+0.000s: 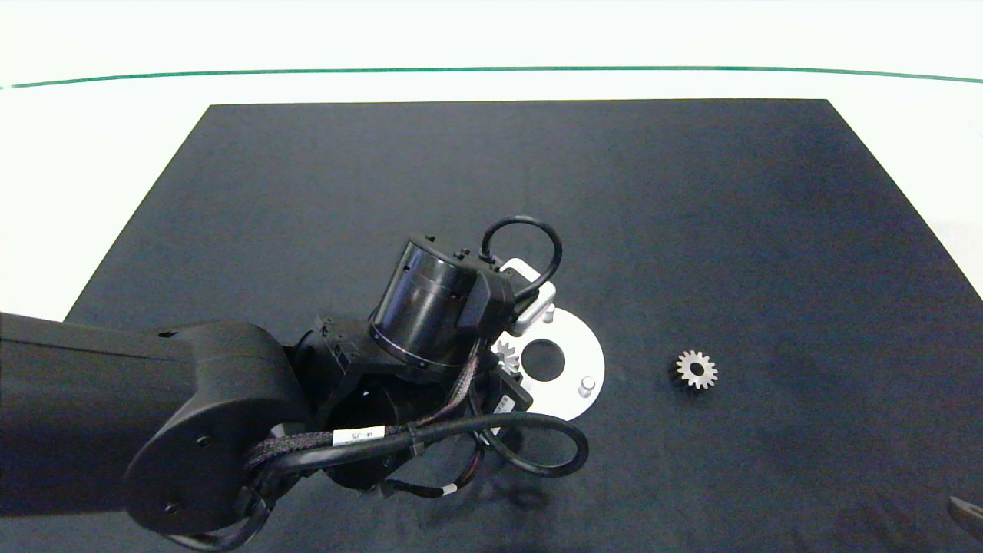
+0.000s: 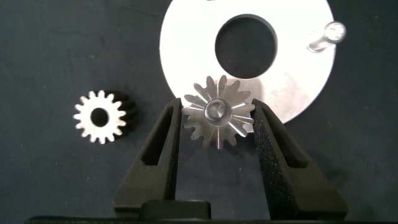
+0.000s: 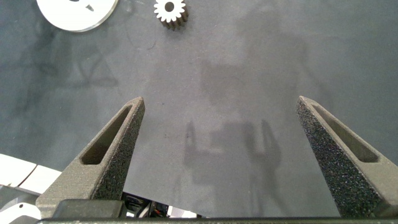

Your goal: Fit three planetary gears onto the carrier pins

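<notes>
The white disc (image 2: 292, 81) (image 1: 577, 347) lies mid-mat with a large central hole. One small silver planetary gear (image 2: 217, 118) (image 1: 507, 355) sits on a carrier pin at the disc's left edge, with the pin top showing in its bore. My left gripper (image 2: 216, 107) reaches down from above, shut on that gear, its pads against the teeth on both sides. A bare carrier pin (image 2: 326, 37) (image 1: 587, 383) stands apart from it, and another pin (image 1: 548, 311) shows by the wrist. A loose gear (image 2: 99, 116) lies flat on the mat beside the disc. A gear (image 1: 696, 370) (image 3: 169, 9) lies right of the disc.
The black mat (image 1: 691, 215) covers the white table, with a green line along the far side. My left arm (image 1: 230, 415) and its cables hide the mat left of the disc. My right gripper (image 3: 217, 155) hangs open over bare mat at the near right corner (image 1: 968, 514).
</notes>
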Controlling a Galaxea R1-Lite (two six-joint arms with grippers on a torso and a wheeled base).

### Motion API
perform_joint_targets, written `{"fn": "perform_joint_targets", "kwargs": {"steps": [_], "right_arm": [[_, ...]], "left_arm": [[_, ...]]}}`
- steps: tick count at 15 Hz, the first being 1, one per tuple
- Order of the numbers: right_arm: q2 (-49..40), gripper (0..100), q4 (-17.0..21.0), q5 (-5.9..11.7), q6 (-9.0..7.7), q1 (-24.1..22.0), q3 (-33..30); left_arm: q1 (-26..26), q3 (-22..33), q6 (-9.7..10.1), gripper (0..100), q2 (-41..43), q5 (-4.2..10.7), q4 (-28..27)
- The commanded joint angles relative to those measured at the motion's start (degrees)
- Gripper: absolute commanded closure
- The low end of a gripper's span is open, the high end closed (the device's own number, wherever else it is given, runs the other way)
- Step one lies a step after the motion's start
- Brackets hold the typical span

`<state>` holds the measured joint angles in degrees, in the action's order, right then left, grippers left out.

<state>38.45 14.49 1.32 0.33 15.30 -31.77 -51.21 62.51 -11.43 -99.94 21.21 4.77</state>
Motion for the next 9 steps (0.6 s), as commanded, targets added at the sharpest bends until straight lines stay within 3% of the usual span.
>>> {"fn": "perform_joint_targets", "kwargs": {"steps": [1, 9], "right_arm": [[-0.04, 0, 0.10, 0.00, 0.02, 0.43, 0.13], [0.22, 0, 0.10, 0.00, 0.02, 0.52, 0.04]], "left_arm": [[0.15, -0.11, 0.01, 100, 0.45, 0.15, -0.02], [0.24, -1.08, 0.36, 100, 0.36, 0.15, 0.24]]}}
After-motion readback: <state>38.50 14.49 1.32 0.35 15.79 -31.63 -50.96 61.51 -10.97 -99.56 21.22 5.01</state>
